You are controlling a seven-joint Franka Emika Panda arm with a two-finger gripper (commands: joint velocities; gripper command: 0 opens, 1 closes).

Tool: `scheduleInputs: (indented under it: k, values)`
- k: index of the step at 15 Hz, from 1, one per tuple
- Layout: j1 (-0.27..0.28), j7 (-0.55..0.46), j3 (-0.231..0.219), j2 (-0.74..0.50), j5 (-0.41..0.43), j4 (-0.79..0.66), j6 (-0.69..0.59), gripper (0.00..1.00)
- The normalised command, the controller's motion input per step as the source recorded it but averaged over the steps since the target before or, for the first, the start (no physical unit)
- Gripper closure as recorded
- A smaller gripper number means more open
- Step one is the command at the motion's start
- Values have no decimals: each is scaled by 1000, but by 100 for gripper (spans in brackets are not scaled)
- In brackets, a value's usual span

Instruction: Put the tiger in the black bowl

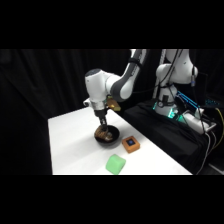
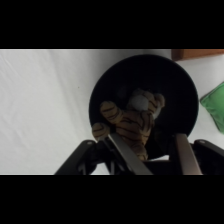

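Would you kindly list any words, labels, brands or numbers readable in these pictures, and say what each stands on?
None can be read. The tiger, black bowl, green block and orange-brown block show no lettering in either view. The arm and the equipment behind the table show no legible marks.

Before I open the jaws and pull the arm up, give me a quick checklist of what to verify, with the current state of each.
1. Tiger over the black bowl: ok, the wrist view shows it within the rim.
2. Tiger resting on the bowl's floor: cannot tell.
3. Gripper centred over the bowl: ok in the side view.
4. Jaws' state: cannot tell; the fingers flank the toy, contact unclear.
5. Orange-brown block and green block away from the bowl: ok, both stand apart on the table.
6. Lift path above: ok, nothing shows over the gripper but the arm.
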Motion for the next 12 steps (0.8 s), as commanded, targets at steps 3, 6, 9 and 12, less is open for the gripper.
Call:
scheduleInputs:
  k: [3, 6, 9, 12]
  values:
    - [-2, -71, 7, -217, -70, -137, 3, 0]
    - [9, -75, 8, -379, -93, -134, -195, 0]
    - [-15, -99, 27, -421, -65, -95, -322, 0]
    - [-39, -107, 39, -408, -69, -42, -370, 0]
